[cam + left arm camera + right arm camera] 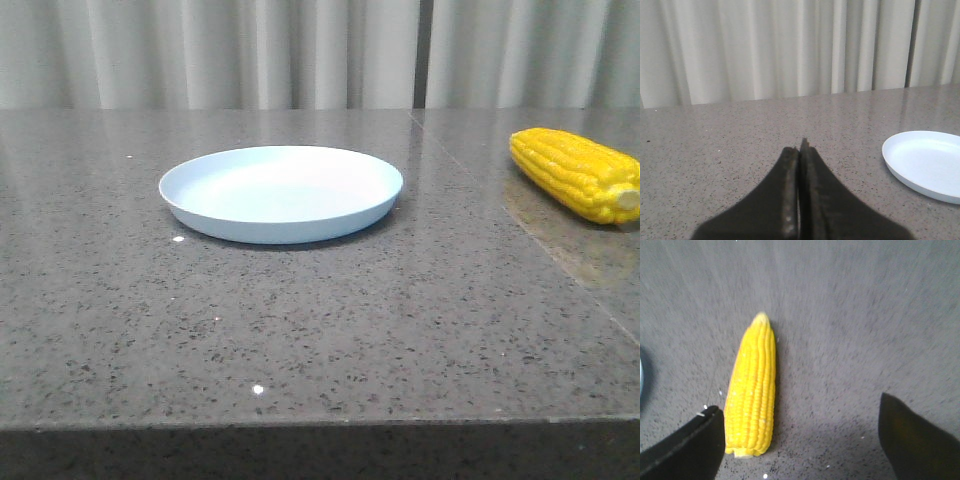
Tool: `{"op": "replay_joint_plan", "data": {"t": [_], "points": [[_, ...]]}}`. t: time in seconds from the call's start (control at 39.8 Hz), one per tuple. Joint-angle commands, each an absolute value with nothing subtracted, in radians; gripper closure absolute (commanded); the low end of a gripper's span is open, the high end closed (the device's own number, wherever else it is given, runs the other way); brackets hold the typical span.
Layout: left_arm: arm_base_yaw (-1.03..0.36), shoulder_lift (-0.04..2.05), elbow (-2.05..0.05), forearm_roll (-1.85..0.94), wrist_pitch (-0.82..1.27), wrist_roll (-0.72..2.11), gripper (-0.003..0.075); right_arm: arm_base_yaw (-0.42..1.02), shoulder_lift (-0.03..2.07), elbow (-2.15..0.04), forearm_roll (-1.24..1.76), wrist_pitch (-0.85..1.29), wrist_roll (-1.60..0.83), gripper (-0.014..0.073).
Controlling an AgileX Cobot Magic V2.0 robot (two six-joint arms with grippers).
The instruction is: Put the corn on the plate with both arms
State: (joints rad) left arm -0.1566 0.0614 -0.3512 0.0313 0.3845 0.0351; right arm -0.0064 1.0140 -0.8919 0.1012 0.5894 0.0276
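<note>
Lying flat on the table [300, 320], the corn [575, 172] sits at the far right of the front view, well apart from the plate [281, 192], pale stub end toward the camera and right edge, tip pointing back and left. Plate: pale blue, nothing in it, near table centre. Only bare stone lies between plate and corn.

Right gripper [800, 435]: fingers spread wide, nothing held. Wrist view shows the corn between them but close beside one dark fingertip [695, 440]; whether they touch, cannot tell. The other fingertip stands well clear of the cob. A sliver of the plate's rim shows at the frame edge of that view.

Left gripper [800, 150]: fingers pressed together, holding nothing, hovering over bare table with the plate off to its side, apart from it.

Surface: dark grey speckled stone, polished, faint reflections; a seam line runs diagonally from the back toward the right front, passing between plate and corn. Backdrop: pleated pale curtain [250, 50] along the far edge.

Edges: front table edge visible along the bottom of the front view. Broad open stone in front of and left of the plate. Neither arm appears in the front view.
</note>
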Motion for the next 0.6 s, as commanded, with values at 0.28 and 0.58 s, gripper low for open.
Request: {"op": "replay_joint_plan", "data": {"t": [0.28, 0.58], "points": [[-0.157, 0.071, -0.377, 0.033, 0.309, 0.029, 0.0741, 0.098, 1.405, -1.214, 0.218, 0.772, 0.025, -0.005], [-0.157, 0.071, -0.377, 0.033, 0.309, 0.029, 0.0741, 0.098, 1.592, -1.257, 0.239, 0.76, 0.033, -0.005]]}}
